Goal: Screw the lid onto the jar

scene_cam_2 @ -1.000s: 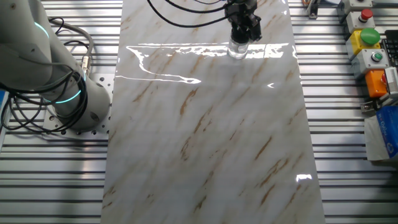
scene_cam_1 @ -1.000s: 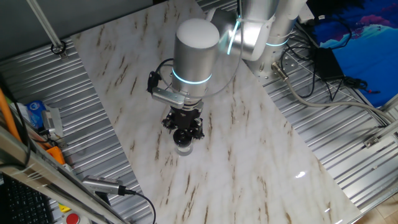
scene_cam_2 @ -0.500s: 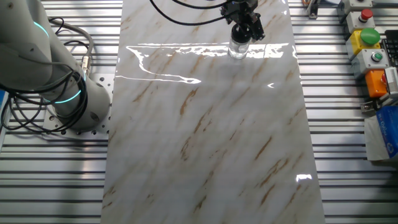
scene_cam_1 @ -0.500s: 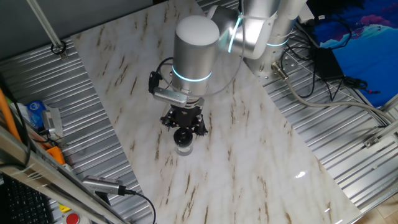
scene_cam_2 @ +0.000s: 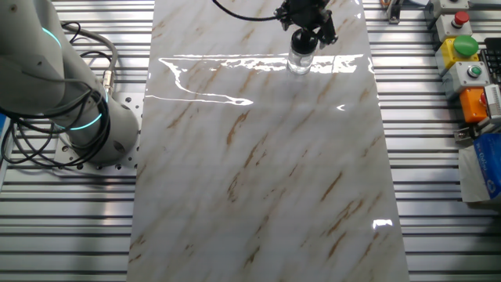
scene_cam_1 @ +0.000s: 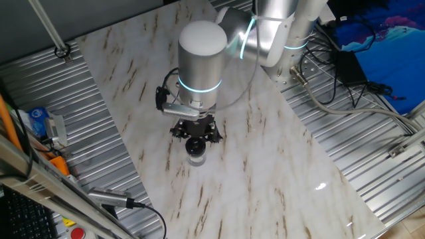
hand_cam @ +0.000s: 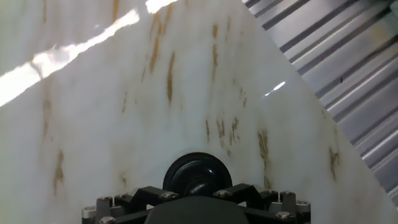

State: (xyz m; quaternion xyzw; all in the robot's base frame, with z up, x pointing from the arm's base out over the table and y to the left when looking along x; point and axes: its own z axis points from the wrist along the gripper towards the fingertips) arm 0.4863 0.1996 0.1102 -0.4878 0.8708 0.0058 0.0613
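Can make out the gripper (scene_cam_1: pixel 195 135) fingers in both fixed views, and they're open, not closed on the lid (hand_cam: pixel 197 176). In the hand view the jar under the lid is hidden, and the gripper body is chopped off by the bottom edge. The jar (scene_cam_2: pixel 300 62) is small but easy to see in the other fixed view.

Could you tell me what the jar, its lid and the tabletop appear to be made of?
The jar looks like clear glass: see-through, with bright glints. The lid seems glossy black plastic, though painted metal is possible. The tabletop looks like polished marble or a marble-print laminate, white with brown veins and mirror-like reflections.
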